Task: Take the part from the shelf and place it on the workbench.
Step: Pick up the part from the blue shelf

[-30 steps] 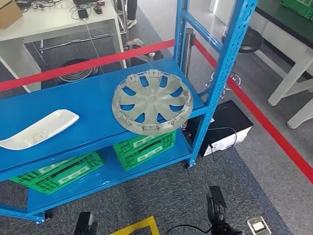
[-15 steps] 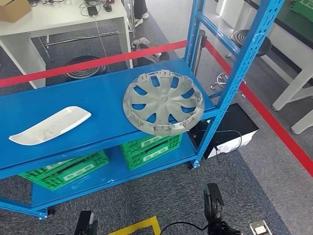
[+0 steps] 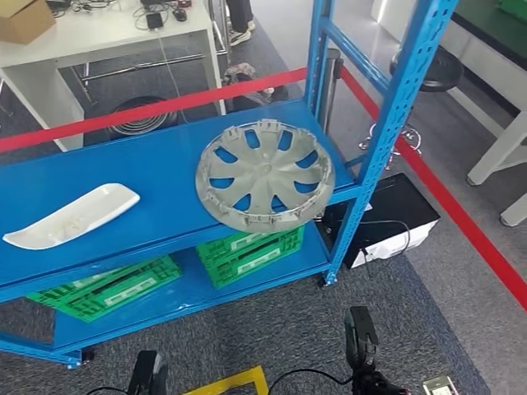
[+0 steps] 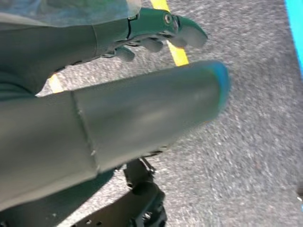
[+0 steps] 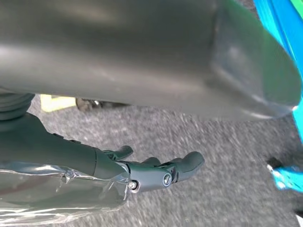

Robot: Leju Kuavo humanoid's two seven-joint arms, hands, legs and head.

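Head view, looking down on a blue shelf (image 3: 156,177): grey wheel cover (image 3: 265,174) lying flat on the upper deck, near the right front corner, its front rim jutting slightly past the shelf edge. Well to its left on the same deck, a long white curved panel (image 3: 72,216), apart from the wheel cover. On the lower deck, two green crates (image 3: 252,251), one under the wheel cover, one further left. Behind the shelf, a red barrier strip (image 3: 156,107) and a white table (image 3: 105,37) with a cardboard box (image 3: 24,18) and cables on it. On the grey carpet to the right, a black and white case (image 3: 385,218). Near the bottom edge, yellow floor tape (image 3: 230,383).

Left wrist view: left robot hand (image 4: 157,33) hanging over the carpet, fingers loosely extended and apart, grasping nothing. Right wrist view: right robot hand (image 5: 157,172) likewise released, fingers stretched out over the carpet, nothing in them, with a blue shelf post close by.
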